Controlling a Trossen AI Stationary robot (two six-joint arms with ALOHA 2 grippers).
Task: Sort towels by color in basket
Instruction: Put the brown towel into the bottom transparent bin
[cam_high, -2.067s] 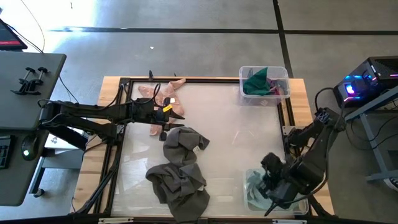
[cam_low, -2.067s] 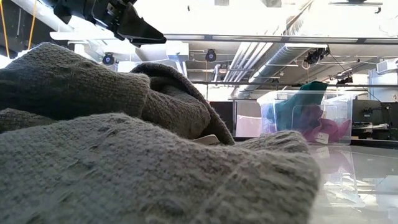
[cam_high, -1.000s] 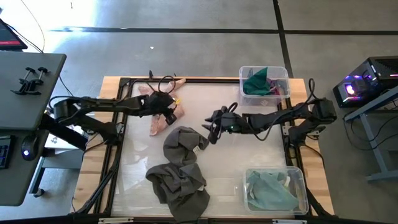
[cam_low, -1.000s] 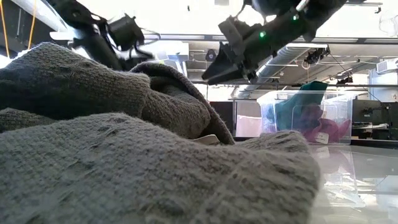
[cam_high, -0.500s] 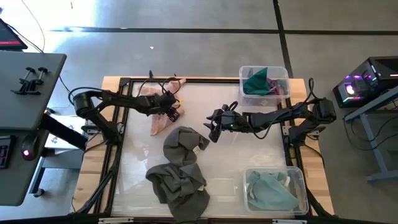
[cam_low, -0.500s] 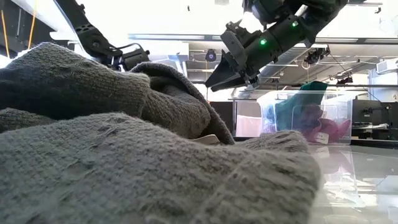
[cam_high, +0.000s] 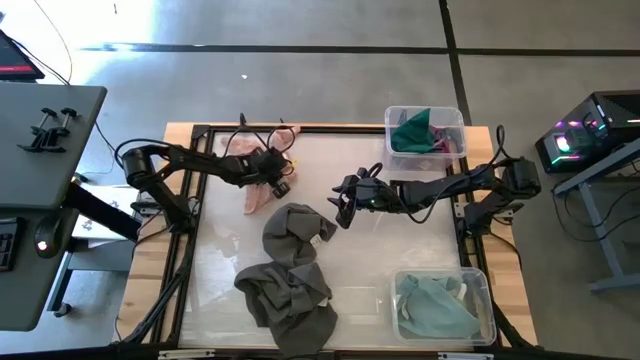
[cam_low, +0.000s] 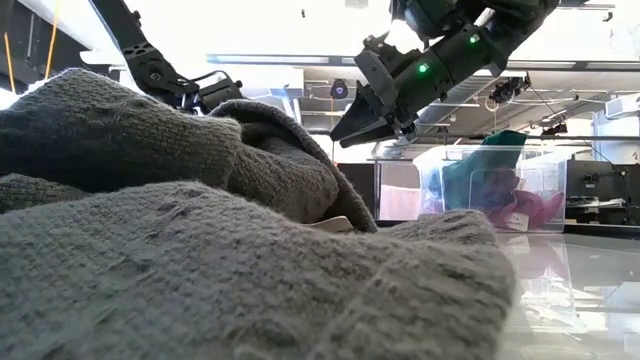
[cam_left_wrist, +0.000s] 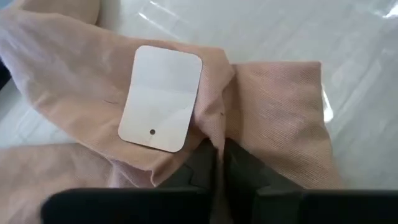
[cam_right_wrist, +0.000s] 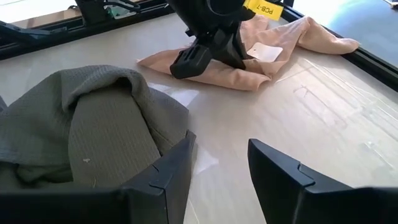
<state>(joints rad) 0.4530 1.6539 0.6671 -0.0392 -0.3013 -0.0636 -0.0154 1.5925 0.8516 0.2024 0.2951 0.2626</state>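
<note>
the left gripper (cam_high: 272, 181) had reached across to about eleven o'clock of the table (cam_high: 400, 250) as the high view showed it, and its two dark fingers (cam_left_wrist: 239, 171) were pressed together on a fold of the peach-pink towel (cam_left_wrist: 273, 118), just beside the pale card tag (cam_left_wrist: 160, 98) lying on that cloth (the tag had a small hole near one end). the peach-pink towel (cam_high: 258, 190) lay spread at the table's ten-to-eleven o'clock corner, touching the dark frame rail there. the right gripper (cam_high: 343, 213) hung near the table's centre, a little toward one o'clock, with its fingers (cam_right_wrist: 283, 171) spread apart and nothing between them, just beside the upper edge of the dark grey towels (cam_high: 290, 270). those grey cloths made a rumpled heap running from the centre down to six o'clock, and in the low view they filled most of the foreground (cam_low: 200, 240). at one o'clock stood a clear bin (cam_high: 457, 125) holding a dark green towel (cam_high: 410, 130) and a magenta towel (cam_high: 442, 146). at five o'clock a second clear bin (cam_high: 478, 285) held pale mint towels (cam_high: 435, 308). the right wrist view showed the left gripper (cam_right_wrist: 205, 53) down on the peach-pink cloth, well apart from the grey heap (cam_right_wrist: 87, 124).
</note>
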